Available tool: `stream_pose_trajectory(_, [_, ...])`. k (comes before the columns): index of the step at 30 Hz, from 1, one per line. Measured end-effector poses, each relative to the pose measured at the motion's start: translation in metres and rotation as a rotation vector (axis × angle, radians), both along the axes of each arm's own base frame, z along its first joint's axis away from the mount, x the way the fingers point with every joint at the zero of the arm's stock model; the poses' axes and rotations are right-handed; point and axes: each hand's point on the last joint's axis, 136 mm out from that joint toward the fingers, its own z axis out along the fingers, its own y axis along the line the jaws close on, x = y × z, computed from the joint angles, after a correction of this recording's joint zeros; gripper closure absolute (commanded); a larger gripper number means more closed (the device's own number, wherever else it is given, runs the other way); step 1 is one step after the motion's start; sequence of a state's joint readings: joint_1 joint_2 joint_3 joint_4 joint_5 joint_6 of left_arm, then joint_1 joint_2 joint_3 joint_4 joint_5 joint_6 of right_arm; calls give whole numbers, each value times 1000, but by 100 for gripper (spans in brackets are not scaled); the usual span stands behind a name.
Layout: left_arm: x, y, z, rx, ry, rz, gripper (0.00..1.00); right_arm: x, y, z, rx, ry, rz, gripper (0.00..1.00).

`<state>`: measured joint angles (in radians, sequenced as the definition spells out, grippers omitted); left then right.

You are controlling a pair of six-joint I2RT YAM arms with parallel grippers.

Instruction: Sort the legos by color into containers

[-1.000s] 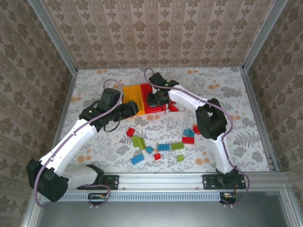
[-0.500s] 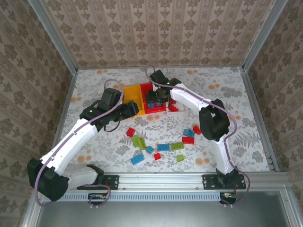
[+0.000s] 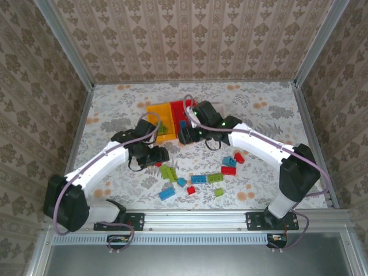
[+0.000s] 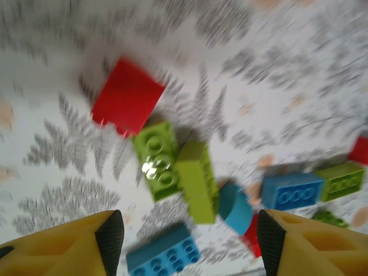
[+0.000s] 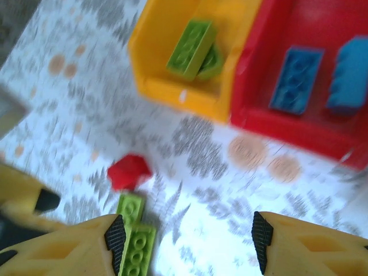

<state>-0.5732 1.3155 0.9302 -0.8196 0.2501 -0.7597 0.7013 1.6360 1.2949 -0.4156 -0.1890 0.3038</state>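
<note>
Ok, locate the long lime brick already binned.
Right wrist view, upper middle: the lime brick lies inside the yellow-orange bin, touching another green piece, left of the red bin.

The tabletop [image 3: 112,112] has a leafy, flowery print all over. The yellow-orange bin [image 3: 156,108] and red bin [image 3: 179,109] sit touching, side by side, toward the back middle. Nearer in there's a loose scatter: lime green bricks [image 3: 168,172], blue bricks [image 3: 198,179] and a few red bricks [image 3: 228,170].
</note>
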Motion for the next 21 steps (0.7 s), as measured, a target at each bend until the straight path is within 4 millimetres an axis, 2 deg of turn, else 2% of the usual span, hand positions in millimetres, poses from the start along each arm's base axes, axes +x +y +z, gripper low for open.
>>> stream_pose_trajectory(4, [-22,-10,-29,63,187,-4,35,-45,-4,-40,-32,88,86,36])
stream_pose_trajectory(7, [-35,-22,-41,108,278,-16,35,-65,-16,-56,-45,132,98,36])
stream_pose_trajectory(11, [-43,-38,-46,128,310,-30,35,-76,-22,-49,-12,118,111,35])
stream_pose_trajectory(18, [-41,-47,-64,147,344,36,40,-89,-28,-22,63,59,131,33])
stream_pose_trajectory(21, [-41,-53,-73,157,352,48,46,-93,-32,-15,83,42,133,33])
